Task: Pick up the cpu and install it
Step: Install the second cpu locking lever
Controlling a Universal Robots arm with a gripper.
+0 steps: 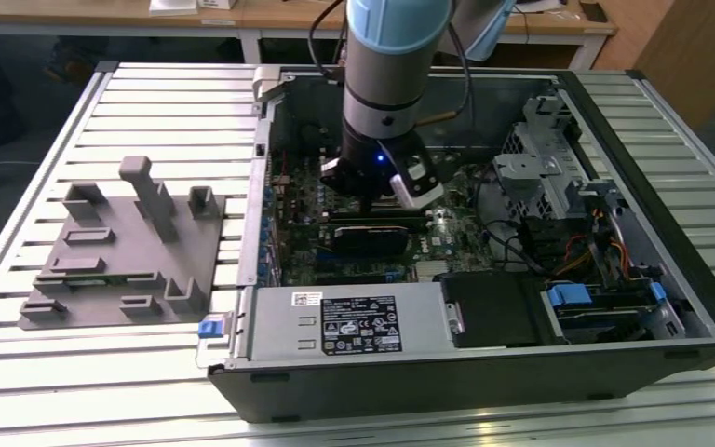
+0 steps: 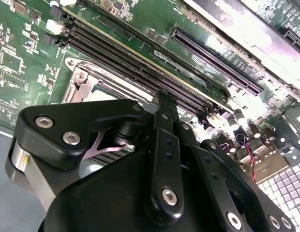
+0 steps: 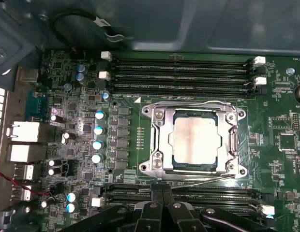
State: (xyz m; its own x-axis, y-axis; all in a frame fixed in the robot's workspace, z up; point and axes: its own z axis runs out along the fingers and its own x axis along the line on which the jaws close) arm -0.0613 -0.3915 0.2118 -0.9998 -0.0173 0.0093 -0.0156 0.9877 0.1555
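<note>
The cpu (image 3: 194,140), a pale silvery square chip, lies flat inside the silvery metal-framed socket (image 3: 157,145) on the green motherboard in the first wrist view. My gripper (image 3: 163,187) hovers just beside the socket's edge, over the memory slots, apart from the cpu. Its two black fingers are pressed together with nothing between them. In the second wrist view the gripper (image 2: 163,99) and its linkage cover most of the socket, of which a frame corner (image 2: 82,79) shows. In the exterior view the gripper (image 1: 374,207) is lowered into the open computer case (image 1: 693,307).
Memory slots (image 3: 179,72) run along both sides of the socket. Capacitors (image 3: 98,130) and rear ports (image 3: 24,140) stand to one side. In the exterior view a grey fixture block (image 1: 122,251) with upright posts lies at the left, and the power supply (image 1: 351,321) and drive bays (image 1: 581,186) crowd the case.
</note>
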